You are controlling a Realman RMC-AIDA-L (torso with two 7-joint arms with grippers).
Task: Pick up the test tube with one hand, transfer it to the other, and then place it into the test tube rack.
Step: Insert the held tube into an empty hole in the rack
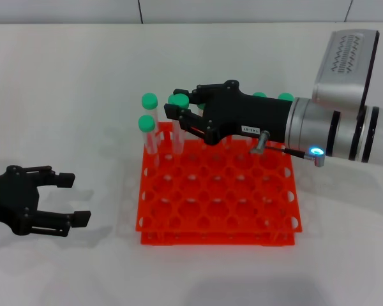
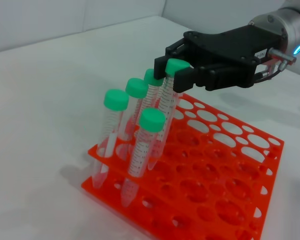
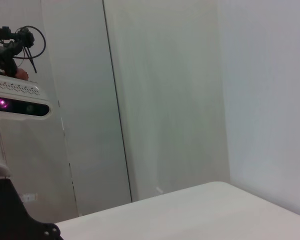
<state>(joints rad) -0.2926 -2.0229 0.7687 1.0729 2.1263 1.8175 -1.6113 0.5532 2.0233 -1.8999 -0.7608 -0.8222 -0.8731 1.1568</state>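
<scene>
Above the white table, the left hand hovers nearest, open and empty. Beyond it sits the test tube rack. Over the rack's far-left corner, the right hand pinches the test tube, whose lower end is in a hole.

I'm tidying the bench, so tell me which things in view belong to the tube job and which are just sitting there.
In the job: the test tube held by the right gripper; the test tube rack; the left gripper, open beside the rack.

Just there: other green-capped tubes standing in the rack; white table.
</scene>
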